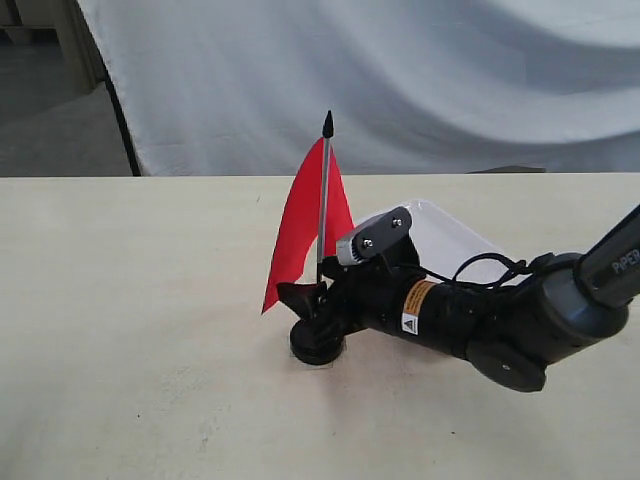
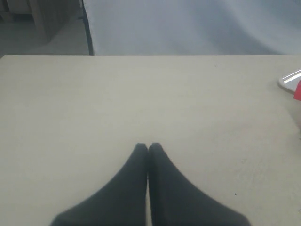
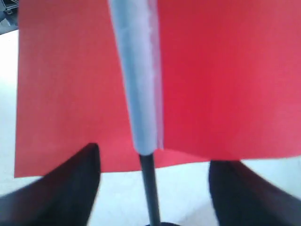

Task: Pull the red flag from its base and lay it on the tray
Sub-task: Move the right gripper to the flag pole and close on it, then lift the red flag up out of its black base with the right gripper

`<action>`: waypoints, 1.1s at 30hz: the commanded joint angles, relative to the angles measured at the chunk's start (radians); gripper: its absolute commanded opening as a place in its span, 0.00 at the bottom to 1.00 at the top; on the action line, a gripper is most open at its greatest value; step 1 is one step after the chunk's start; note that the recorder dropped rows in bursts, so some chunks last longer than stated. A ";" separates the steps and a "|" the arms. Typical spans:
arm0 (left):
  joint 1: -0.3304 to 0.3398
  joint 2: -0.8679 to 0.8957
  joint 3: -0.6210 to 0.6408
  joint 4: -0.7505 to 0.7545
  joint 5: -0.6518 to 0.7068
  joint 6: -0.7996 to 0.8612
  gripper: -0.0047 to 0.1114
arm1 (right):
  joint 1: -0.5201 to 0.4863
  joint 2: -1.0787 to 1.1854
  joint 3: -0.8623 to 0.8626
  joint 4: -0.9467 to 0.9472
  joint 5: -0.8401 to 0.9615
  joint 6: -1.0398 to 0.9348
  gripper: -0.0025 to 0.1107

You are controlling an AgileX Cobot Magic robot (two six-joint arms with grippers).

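Red cloth droops from the pole of the red flag (image 1: pixel 300 225), which stands upright with its foot in the base (image 1: pixel 317 347) on the pale table (image 1: pixel 120 330). The black tip points straight up.

My right gripper (image 1: pixel 312 300) has reached in low from the right and sits just above the base, level with the bottom edge of the cloth. Through the right wrist view I see its two dark fingers (image 3: pixel 77 181) spread wide, one on each side of the pole, with clear gaps between them and it. The claw is open and nothing is clamped. The pole is silver where the cloth hangs and black below it.

Just behind the right arm lies the tray (image 1: pixel 455 240), partly hidden by it and close beside the flag.

My left gripper (image 2: pixel 148 149) has its fingertips pressed together on nothing, over bare table well apart from the flag. Only a corner of the tray and a sliver of red show at the edge of that view.
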 commanded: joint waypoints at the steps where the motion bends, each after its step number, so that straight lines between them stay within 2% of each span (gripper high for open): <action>1: -0.004 -0.001 0.002 0.000 -0.004 0.000 0.04 | 0.012 -0.006 -0.009 -0.007 0.002 0.002 0.09; 2: -0.004 -0.001 0.002 0.000 -0.004 0.000 0.04 | 0.012 -0.010 -0.008 -0.023 0.002 0.005 0.03; 8: -0.004 -0.001 0.002 0.000 -0.004 0.000 0.04 | 0.012 -0.062 -0.008 -0.036 0.003 0.040 0.02; 12: -0.004 -0.001 0.002 0.000 -0.004 0.000 0.04 | 0.012 -0.200 -0.017 -0.036 0.060 0.090 0.02; 14: -0.004 -0.001 0.002 0.000 -0.004 0.000 0.04 | 0.012 -0.289 -0.043 -0.036 0.228 0.115 0.02; 19: -0.004 -0.001 0.002 0.000 -0.004 0.000 0.04 | 0.012 -0.470 -0.187 -0.034 0.853 0.107 0.02; 25: -0.004 -0.001 0.002 0.000 -0.004 0.000 0.04 | 0.010 -0.484 -0.371 -0.100 1.433 -0.041 0.02; 28: -0.004 -0.001 0.002 0.000 -0.004 0.000 0.04 | 0.010 -0.439 -0.431 -0.179 1.620 -0.051 0.02; 33: -0.004 -0.001 0.002 0.000 -0.004 0.000 0.04 | 0.010 -0.313 -0.509 -0.182 1.781 -0.109 0.02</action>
